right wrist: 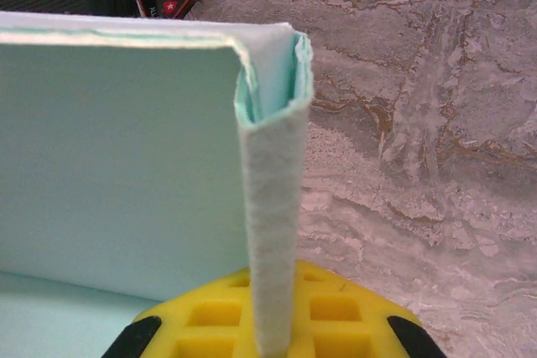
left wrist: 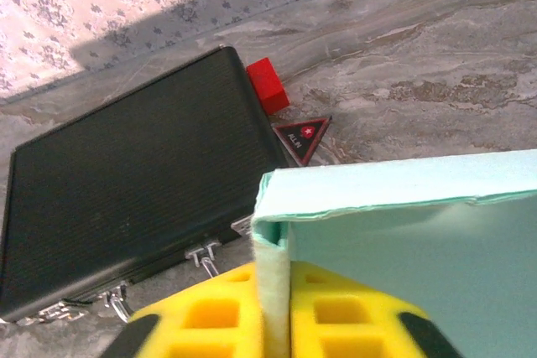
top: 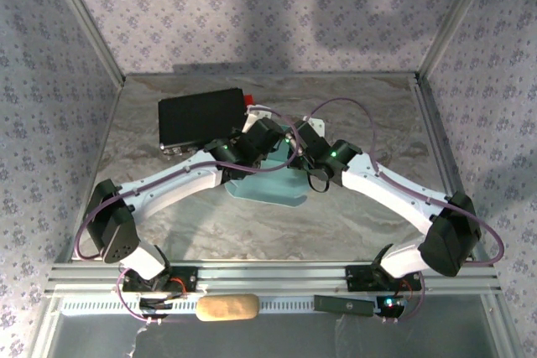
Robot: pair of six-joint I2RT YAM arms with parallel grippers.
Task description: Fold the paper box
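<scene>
Fingers (left wrist: 210, 312) of left gripper (left wrist: 273, 320) were narrow, pinching upright corner wall of paper box (left wrist: 403, 241). Right gripper (right wrist: 273, 324) likewise clamped on other corner wall. Box sat mid-table (top: 361, 224), just in front of black case (top: 201, 115), between both wrists. Long wall up, two corners folded. Judged partway: remaining walls, flap tucking likely left.

My arms (top: 176, 180) are white with black joints, purple cables (top: 342, 99), green wrist lights (top: 333, 154); my left end effector (left wrist: 273, 295) and right end effector (right wrist: 275, 312) have yellow, square-pocketed fingers (left wrist: 210, 314)
</scene>
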